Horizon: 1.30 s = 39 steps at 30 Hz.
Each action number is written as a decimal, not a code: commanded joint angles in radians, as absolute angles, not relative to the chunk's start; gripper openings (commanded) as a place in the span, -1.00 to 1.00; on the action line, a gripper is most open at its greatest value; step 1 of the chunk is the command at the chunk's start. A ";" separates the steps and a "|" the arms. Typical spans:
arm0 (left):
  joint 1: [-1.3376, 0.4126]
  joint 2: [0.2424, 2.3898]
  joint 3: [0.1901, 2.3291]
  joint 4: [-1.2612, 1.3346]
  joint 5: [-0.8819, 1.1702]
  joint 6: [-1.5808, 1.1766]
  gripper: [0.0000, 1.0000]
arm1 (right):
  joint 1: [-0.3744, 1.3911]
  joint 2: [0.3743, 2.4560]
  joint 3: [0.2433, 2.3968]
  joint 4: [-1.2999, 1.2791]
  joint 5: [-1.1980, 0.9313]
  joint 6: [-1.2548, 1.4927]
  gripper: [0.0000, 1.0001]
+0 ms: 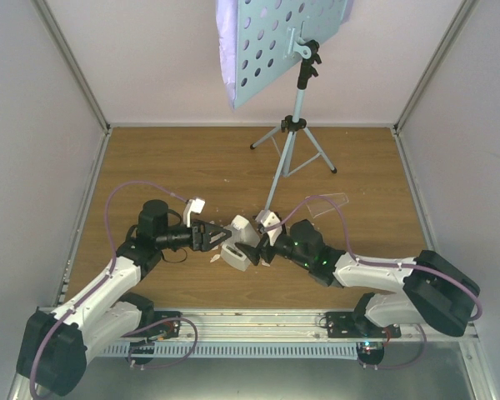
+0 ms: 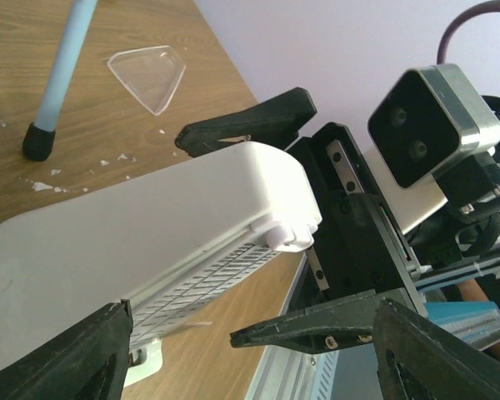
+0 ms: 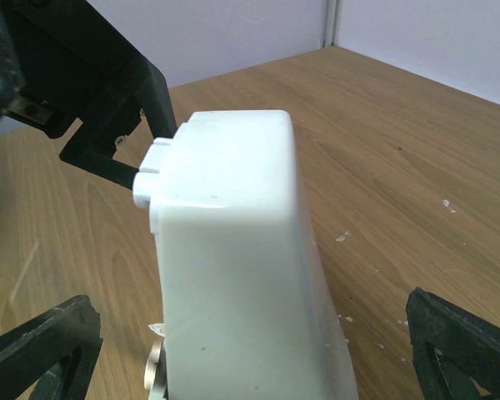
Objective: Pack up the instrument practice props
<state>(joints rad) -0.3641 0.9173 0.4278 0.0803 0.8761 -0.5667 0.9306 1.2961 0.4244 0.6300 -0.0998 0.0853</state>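
Sitting between the two end effectors, the metronome (image 3: pixel 233 250) is midway between the left and right edges of the worktop (image 1: pixel 192 167), closer to the near edge than the far one. Whether it rests on the wood cannot be told.

The left end effector (image 2: pixel 254 308) is released. One finger (image 2: pixel 67 358) lies close against the grilled face; the other stands clear.

The right end effector (image 3: pixel 250 308) is released. Its fingers straddle the metronome from the opposite side, with a gap at each side.

The stand (image 1: pixel 296 108) is upright, with its feet near the middle of the far edge. The pages (image 1: pixel 226 58) sit on its desk.

A clear triangular shell (image 2: pixel 150 75) lies just right of the right end effector. Crumbs (image 2: pixel 42 185) lie around a stand foot.
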 commanded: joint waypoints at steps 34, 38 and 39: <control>-0.471 0.934 0.395 0.250 0.860 -0.630 0.45 | 0.937 1.424 0.486 0.731 0.014 0.125 0.99; -0.473 0.927 0.394 0.247 0.858 -0.631 0.44 | 0.937 1.422 0.480 0.734 0.029 0.129 0.84; -0.473 0.925 0.394 0.246 0.857 -0.631 0.44 | 0.937 1.423 0.478 0.734 0.029 0.129 0.77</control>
<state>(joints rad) -0.4610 0.9459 0.4053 0.2039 0.8509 -0.6216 0.9356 1.4143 0.4625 0.7116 -0.0338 0.1162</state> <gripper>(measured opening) 0.723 0.935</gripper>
